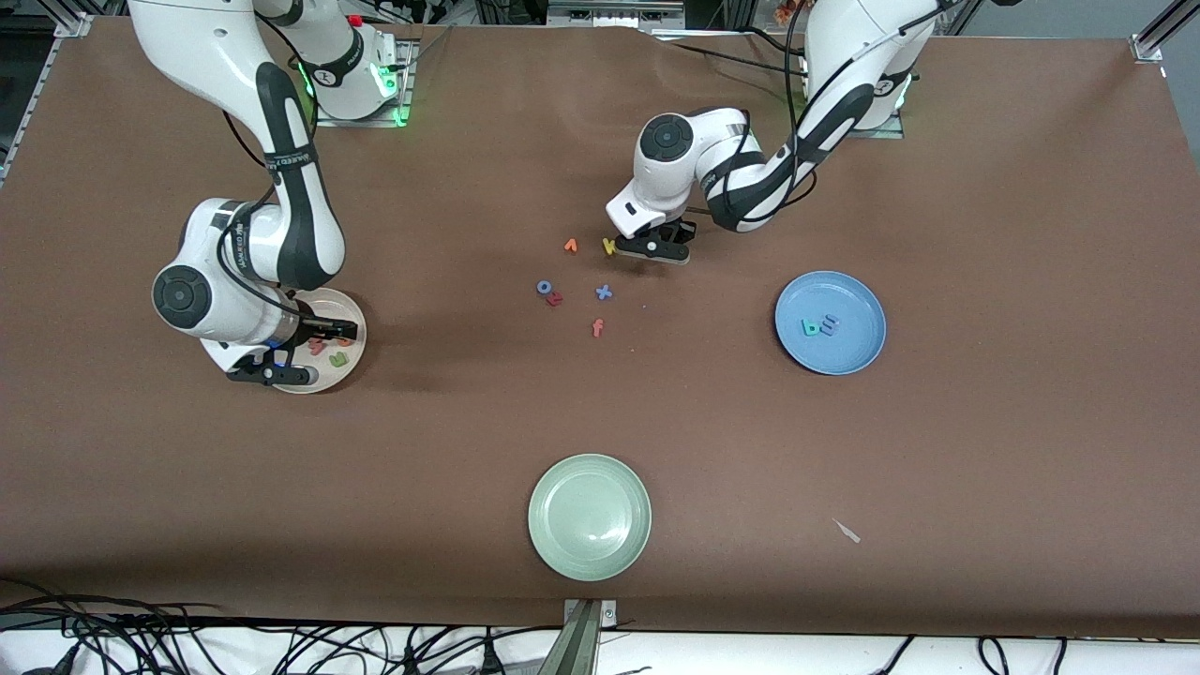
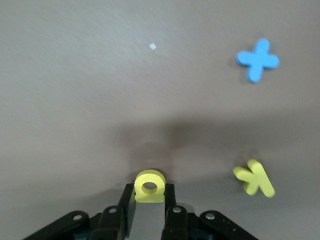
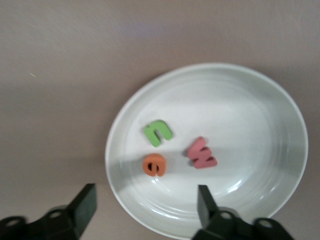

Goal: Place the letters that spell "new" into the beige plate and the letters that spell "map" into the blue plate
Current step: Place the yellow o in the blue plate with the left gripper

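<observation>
Three letters, the green n (image 3: 158,133), orange e (image 3: 154,164) and pinkish w (image 3: 202,153), lie in the beige plate (image 3: 270,100), the right hand (image 3: 145,207) spread wide above them. Over the bench (image 1: 984,187), the left hand (image 2: 149,200) pinches the yellow p (image 2: 149,185) by its stem, beside the yellow k (image 2: 255,178). It looks light, stiff and foam-like, best squeezed gently across flat sides. The blue plate (image 1: 858,356) holds two letters.
</observation>
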